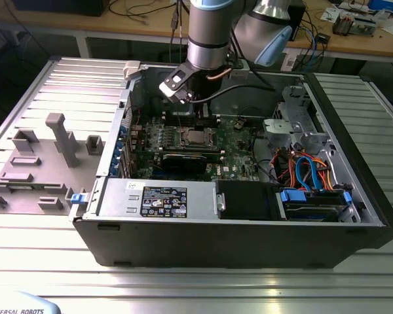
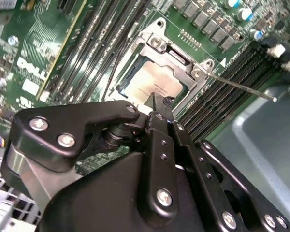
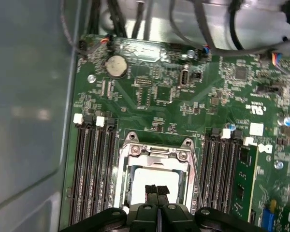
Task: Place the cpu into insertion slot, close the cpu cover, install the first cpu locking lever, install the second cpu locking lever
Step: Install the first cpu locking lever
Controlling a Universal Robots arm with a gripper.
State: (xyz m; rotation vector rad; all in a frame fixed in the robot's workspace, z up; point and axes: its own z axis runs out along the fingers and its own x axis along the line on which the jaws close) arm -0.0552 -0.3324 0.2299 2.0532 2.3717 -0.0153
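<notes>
The cpu (image 3: 141, 177) (image 2: 153, 83) lies flat in the insertion slot (image 1: 195, 137), its silver-grey top showing. The cpu cover (image 3: 157, 151) (image 2: 176, 50), a silvery frame, lies down around it. A thin metal locking lever (image 2: 241, 87) sticks out from one corner of the socket, over the memory slots. My gripper (image 3: 157, 189) (image 2: 159, 105) hangs just above the edge of the cpu. Its black fingertips are pressed together with nothing between them.
The socket sits on a green motherboard (image 3: 222, 96) inside an open computer case (image 1: 236, 229). Black memory slots (image 3: 89, 169) flank the socket on both sides. A black graphics card (image 1: 187, 161), coloured cables (image 1: 308, 171) and the case walls stand close around.
</notes>
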